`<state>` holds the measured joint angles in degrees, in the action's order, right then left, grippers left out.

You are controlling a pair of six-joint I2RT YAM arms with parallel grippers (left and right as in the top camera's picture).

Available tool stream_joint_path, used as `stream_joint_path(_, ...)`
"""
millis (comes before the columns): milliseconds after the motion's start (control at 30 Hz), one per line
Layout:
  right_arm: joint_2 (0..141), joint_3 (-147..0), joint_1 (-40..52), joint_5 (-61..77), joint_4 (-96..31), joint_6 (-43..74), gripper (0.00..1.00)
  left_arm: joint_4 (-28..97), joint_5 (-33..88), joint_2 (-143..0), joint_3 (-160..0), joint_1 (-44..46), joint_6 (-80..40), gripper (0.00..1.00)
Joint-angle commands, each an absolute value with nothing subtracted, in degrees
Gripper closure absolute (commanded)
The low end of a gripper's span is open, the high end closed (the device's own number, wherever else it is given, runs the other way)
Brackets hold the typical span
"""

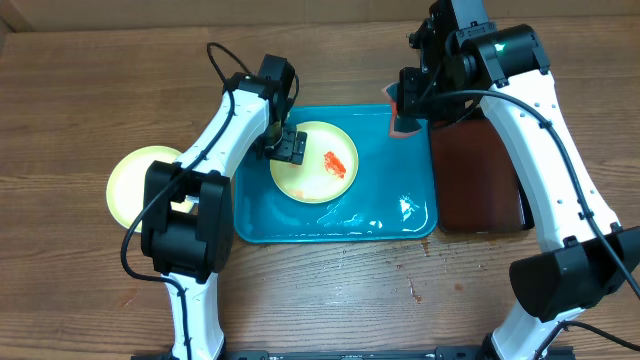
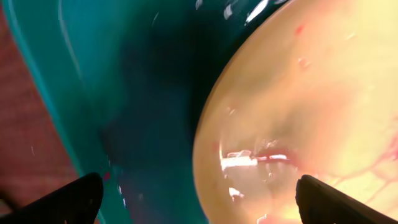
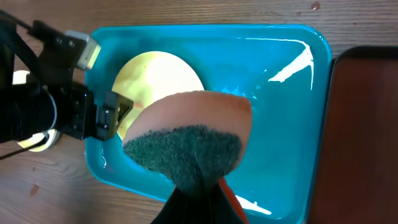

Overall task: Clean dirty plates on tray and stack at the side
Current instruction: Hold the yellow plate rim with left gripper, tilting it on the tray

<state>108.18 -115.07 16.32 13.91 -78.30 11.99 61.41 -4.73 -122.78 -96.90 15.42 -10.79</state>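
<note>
Overhead, the teal tray (image 1: 390, 205) is sitting in the middle of the tabletop (image 1: 80, 70), carrying a yellow-green-rimmed plate (image 1: 325, 182) in its left half, with a red sauce smear (image 1: 336, 163) showing on it. The left gripper (image 1: 290, 147) is poised at that plate's left rim, fingers spread wide. The right gripper (image 3: 198, 198) is pinching a green-faced sponge (image 3: 186, 140) over the tray's far right corner. A second plate (image 1: 135, 185) is lying toward the tabletop's left edge.
</note>
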Motion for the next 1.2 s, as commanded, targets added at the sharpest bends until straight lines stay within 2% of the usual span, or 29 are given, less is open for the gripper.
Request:
stream_joint_path(0,108.1,-115.5,16.4,13.5,-78.3,11.9,0.96,62.7,-5.5,-120.4,-97.3,13.7,-23.5,0.00)
stream_joint_path(333,108.1,-115.5,16.4,13.5,-78.6,11.7,0.96,64.3,1.7,-110.1,-95.3,13.1,-29.5,0.00)
stream_joint_path(533,108.1,-115.5,16.4,13.5,-78.6,11.7,0.96,56.8,7.2,-109.0,-85.5,13.1,-32.0,0.00)
stream_joint_path(600,108.1,-115.5,16.4,13.5,-78.6,11.7,0.96,51.7,9.1,-109.0,-81.2,13.1,-33.0,0.04)
stream_joint_path(700,108.1,-115.5,16.4,13.5,-78.5,11.7,0.96,45.5,10.3,-109.0,-77.0,13.0,-33.9,0.22)
stream_joint_path(800,108.1,-115.5,16.4,13.5,-78.5,11.7,0.96,42.5,10.3,-109.1,-74.8,12.9,-33.9,0.35)
stream_joint_path(1000,108.1,-115.5,16.4,13.5,-78.6,11.7,0.96,40.8,4.4,-110.1,-72.8,12.9,-33.8,0.46)
stream_joint_path(1167,108.1,-115.5,16.4,13.5,-78.6,11.7,0.96,38.2,4.5,-113.3,-72.8,12.9,-31.7,0.51)
